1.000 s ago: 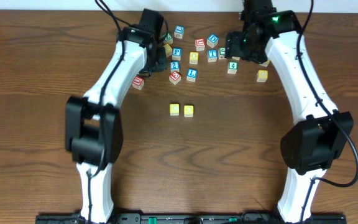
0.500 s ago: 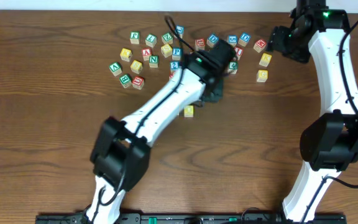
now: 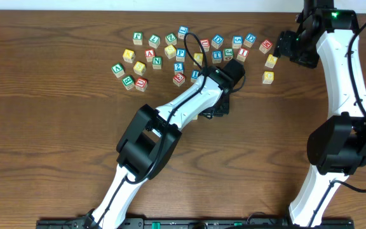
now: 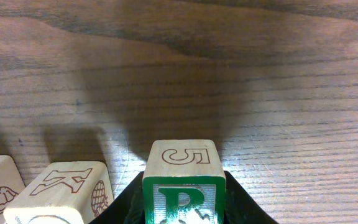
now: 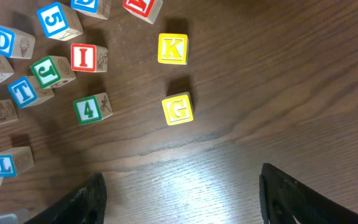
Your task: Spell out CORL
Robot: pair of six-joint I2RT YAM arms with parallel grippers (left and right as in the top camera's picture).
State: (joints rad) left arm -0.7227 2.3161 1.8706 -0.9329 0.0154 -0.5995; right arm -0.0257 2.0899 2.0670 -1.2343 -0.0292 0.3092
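Reaching on a long diagonal from its base at the near edge, the left arm (image 3: 170,121) stretches its white links across the middle of the worktop (image 3: 43,127) and bends at the dark wrist, so that the left fingers (image 3: 217,105) point down just short of the scattered cubes. Those fingers are clamped on the R cube (image 4: 182,186), one black finger on each side of it. The cube is held upright and close over the wood, though I cannot tell whether it touches. It is a square-edged block of pale, smooth wood, with a green-framed white face bearing a green R towards the wrist camera and an outlined 5 pressed into its bare top. Just left of the fingers stand two more pale wooden cubes, the nearer Y-marked cube (image 4: 61,190) showing an outlined letter on its bare top. The right arm (image 3: 342,76) rises from its base and curves in over the far right corner. The right fingers (image 3: 292,49) are spread wide over bare, dark-grained wood and hold nothing. Ahead of them lie the yellow G cube (image 5: 178,109) and the yellow K cube (image 5: 173,48), with the green 4 cube (image 5: 89,110) off to their left. The L cube (image 5: 5,163), white-faced with a blue letter, rests further left, well apart from them.
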